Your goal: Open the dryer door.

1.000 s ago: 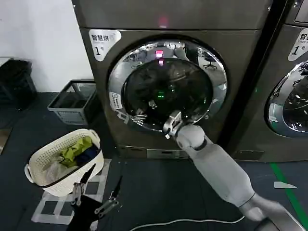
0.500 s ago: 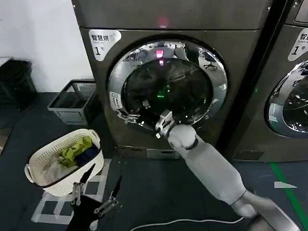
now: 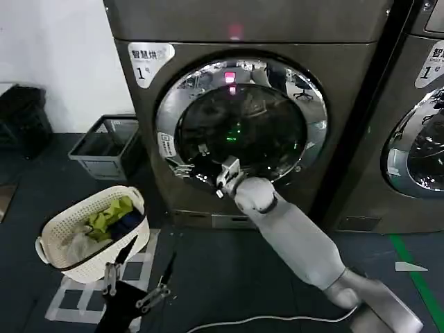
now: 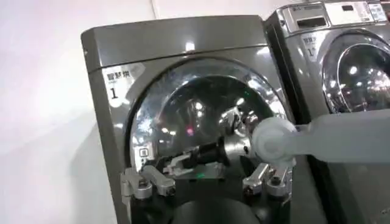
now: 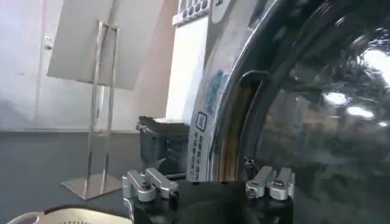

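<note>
The dryer door (image 3: 239,125) is a wide chrome ring around dark glass and lies against the machine's front. My right gripper (image 3: 223,179) is at the door's lower left rim, open. In the right wrist view its fingers (image 5: 146,185) stand apart, with the door's (image 5: 317,122) left edge and a dark recess in the rim just ahead of them. My left gripper (image 3: 139,277) hangs low in front of the machine, open and holding nothing. The left wrist view shows that gripper (image 4: 207,181) facing the door (image 4: 201,122), with the right arm across it.
A white laundry basket (image 3: 94,232) with clothes stands on the floor at the left. A grey crate (image 3: 104,146) is behind it by the wall. A second machine (image 3: 416,139) stands at the right. A white cable (image 3: 263,320) lies on the dark floor.
My right gripper has slid left along the door's lower rim, from below the glass's middle toward its lower left. The door and the left arm have not moved.
</note>
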